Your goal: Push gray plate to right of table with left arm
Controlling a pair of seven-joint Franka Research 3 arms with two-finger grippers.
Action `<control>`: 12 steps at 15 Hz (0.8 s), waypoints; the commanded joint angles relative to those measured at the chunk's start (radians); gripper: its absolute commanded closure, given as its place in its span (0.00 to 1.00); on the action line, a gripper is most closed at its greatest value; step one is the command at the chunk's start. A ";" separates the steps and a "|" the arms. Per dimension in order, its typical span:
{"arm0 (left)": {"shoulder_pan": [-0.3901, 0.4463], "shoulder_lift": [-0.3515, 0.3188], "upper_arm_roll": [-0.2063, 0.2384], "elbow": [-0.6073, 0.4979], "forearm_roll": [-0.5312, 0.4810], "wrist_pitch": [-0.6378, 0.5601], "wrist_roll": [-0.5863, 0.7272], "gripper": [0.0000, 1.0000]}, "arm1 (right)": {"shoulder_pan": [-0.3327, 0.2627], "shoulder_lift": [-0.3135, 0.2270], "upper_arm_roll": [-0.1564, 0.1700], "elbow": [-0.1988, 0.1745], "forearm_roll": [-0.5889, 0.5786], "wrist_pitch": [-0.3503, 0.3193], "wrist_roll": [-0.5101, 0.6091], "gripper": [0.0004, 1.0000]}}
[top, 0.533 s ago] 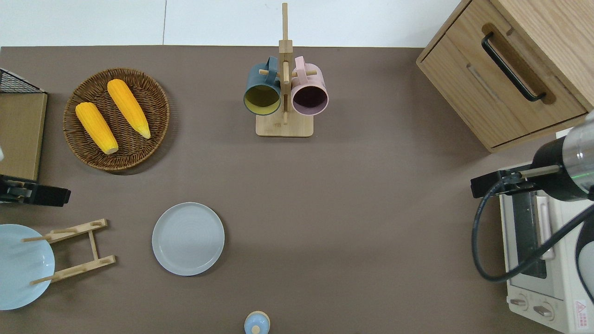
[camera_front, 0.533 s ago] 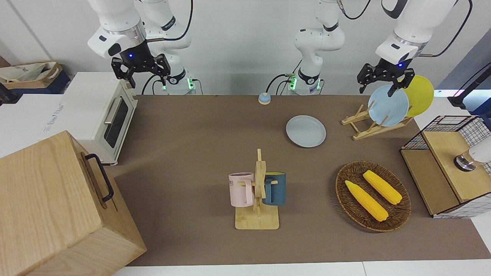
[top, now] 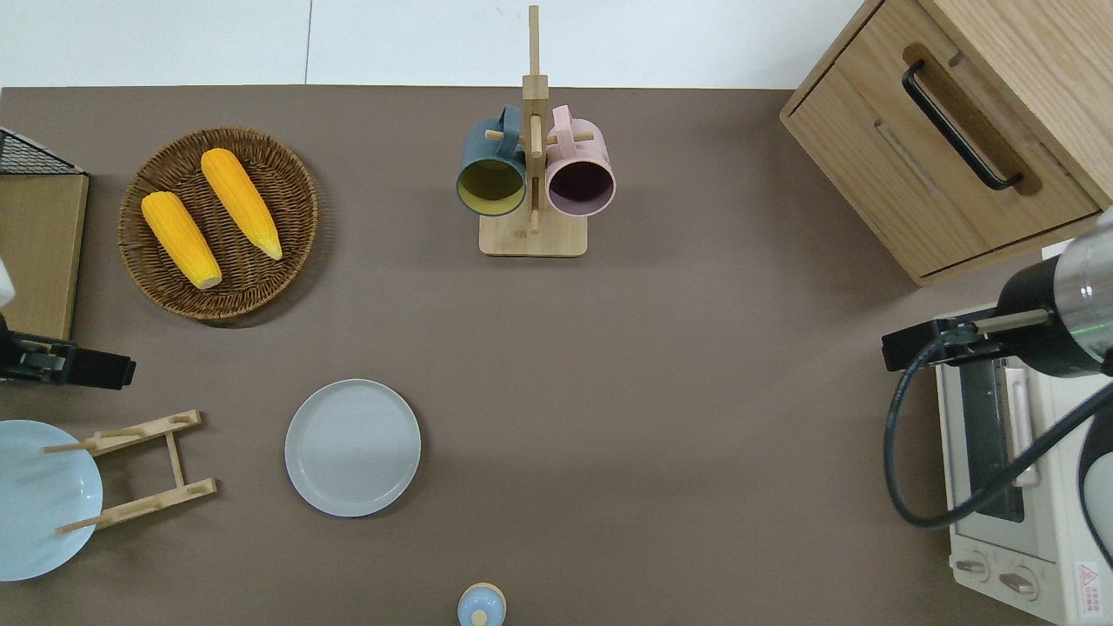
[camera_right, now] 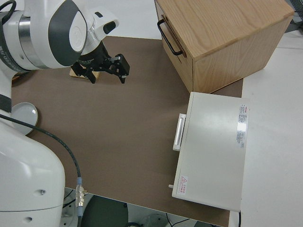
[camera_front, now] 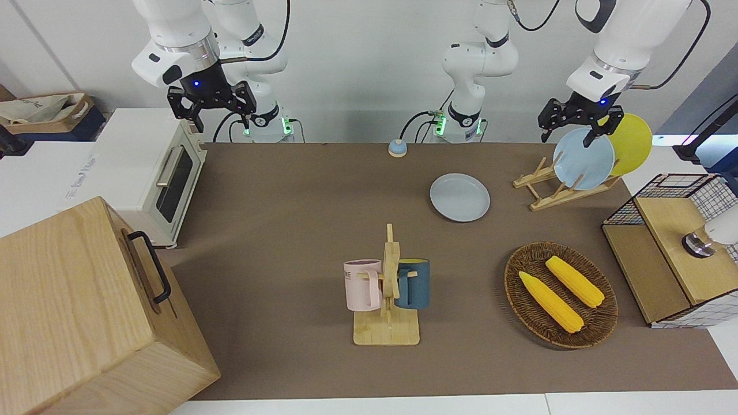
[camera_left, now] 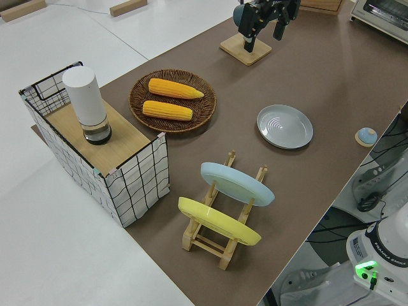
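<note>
The gray plate (camera_front: 459,197) (top: 352,447) (camera_left: 285,126) lies flat on the brown table (camera_front: 288,230), between the middle and the left arm's end, with nothing touching it. My left gripper (camera_front: 565,137) (top: 87,369) (camera_left: 263,35) hangs open and empty in the air. In the overhead view it is over the table's edge at the left arm's end, between the wooden plate rack (top: 139,469) and the wire shelf (top: 35,243), well apart from the gray plate. The right arm is parked, and its gripper (camera_front: 222,122) (camera_right: 108,78) is open.
The rack holds a bluer plate (camera_front: 583,158) and a yellow plate (camera_front: 631,144). A wicker basket (camera_front: 522,288) holds two corn cobs. A mug tree (camera_front: 387,288) stands mid-table, and a small blue knob (camera_front: 396,148) sits near the robots. A wooden cabinet (camera_front: 86,311) and a toaster oven (camera_front: 150,167) fill the right arm's end.
My left gripper has shifted very slightly and is still up in the air. The gray plate and the right arm have not moved.
</note>
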 commanded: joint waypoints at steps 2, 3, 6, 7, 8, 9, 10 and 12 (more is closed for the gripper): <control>0.007 -0.014 0.006 -0.065 -0.035 0.009 -0.002 0.01 | -0.011 -0.008 0.006 0.001 0.008 -0.012 -0.001 0.02; 0.012 -0.013 0.006 -0.070 -0.044 0.011 -0.007 0.01 | -0.011 -0.008 0.006 0.001 0.010 -0.012 -0.003 0.02; 0.010 -0.019 0.005 -0.128 -0.058 0.061 -0.038 0.01 | -0.011 -0.008 0.006 0.001 0.008 -0.012 -0.003 0.02; 0.007 -0.032 0.003 -0.160 -0.058 0.090 -0.057 0.01 | -0.011 -0.008 0.006 -0.001 0.008 -0.012 -0.003 0.02; 0.003 -0.048 0.003 -0.197 -0.058 0.127 -0.079 0.01 | -0.011 -0.008 0.004 -0.001 0.008 -0.012 -0.003 0.02; -0.001 -0.066 0.003 -0.237 -0.058 0.161 -0.099 0.01 | -0.011 -0.008 0.006 -0.001 0.008 -0.012 -0.003 0.02; -0.002 -0.080 -0.003 -0.275 -0.058 0.195 -0.116 0.01 | -0.011 -0.008 0.006 -0.001 0.008 -0.012 -0.003 0.02; -0.004 -0.097 -0.011 -0.346 -0.058 0.261 -0.145 0.01 | -0.011 -0.008 0.004 -0.001 0.008 -0.012 -0.003 0.02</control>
